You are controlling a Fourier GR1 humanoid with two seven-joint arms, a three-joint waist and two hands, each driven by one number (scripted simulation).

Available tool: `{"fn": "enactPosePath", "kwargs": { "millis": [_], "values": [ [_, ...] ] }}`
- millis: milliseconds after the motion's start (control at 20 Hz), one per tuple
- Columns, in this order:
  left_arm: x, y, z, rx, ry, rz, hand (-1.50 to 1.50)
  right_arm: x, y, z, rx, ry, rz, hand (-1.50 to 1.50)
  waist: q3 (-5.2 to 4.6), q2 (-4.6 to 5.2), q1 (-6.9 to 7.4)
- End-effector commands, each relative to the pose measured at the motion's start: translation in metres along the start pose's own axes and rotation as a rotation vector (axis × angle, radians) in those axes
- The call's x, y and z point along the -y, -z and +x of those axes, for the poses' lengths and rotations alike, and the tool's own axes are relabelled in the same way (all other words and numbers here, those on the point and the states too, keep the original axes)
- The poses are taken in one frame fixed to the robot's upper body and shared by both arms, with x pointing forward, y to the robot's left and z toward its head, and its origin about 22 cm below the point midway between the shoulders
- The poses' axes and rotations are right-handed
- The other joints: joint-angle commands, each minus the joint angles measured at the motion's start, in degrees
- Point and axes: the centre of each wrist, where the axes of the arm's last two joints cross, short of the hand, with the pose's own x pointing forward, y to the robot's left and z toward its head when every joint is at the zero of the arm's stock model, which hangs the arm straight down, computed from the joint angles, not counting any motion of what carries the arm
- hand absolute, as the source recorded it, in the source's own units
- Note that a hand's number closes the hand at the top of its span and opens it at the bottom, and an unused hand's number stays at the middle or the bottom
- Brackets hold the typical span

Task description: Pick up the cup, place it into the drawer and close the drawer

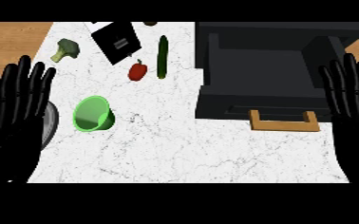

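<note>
Marble counter [182, 152] bears a green cup [93, 115] beside the open drawer [231, 105].

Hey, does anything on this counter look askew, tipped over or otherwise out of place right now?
Only mildly. The flat black square object near the white marble counter's far edge lies skewed to that edge. The dark drawer with the wooden handle stands open. Nothing looks spilled or broken.
</note>
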Motion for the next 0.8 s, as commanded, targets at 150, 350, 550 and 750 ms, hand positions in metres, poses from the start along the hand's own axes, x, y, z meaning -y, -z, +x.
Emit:
{"fn": "enactPosePath", "kwargs": {
  "millis": [150,350,550,750],
  "values": [
    [-0.042,0.006,-0.011,0.003,-0.083,-0.144,-1.50,-0.008,0.010,0.003,0.010,0.011,0.005,-1.50,0.59,-2.19,-1.23],
    [-0.064,-0.005,-0.032,-0.214,-0.278,-0.095,-1.50,-0.004,-0.002,-0.005,-0.124,0.025,0.145,-1.50,0.57,-2.08,-1.28],
    [-0.085,0.008,-0.060,-0.230,-0.315,-0.087,-1.50,-0.009,0.030,-0.012,-0.145,0.024,0.131,-1.50,0.59,-2.02,-1.22],
    [-0.101,-0.001,-0.074,-0.273,-0.279,-0.060,-1.50,-0.006,0.022,-0.011,-0.139,0.032,0.133,-1.50,0.62,-2.21,-1.38]
  ]
}}
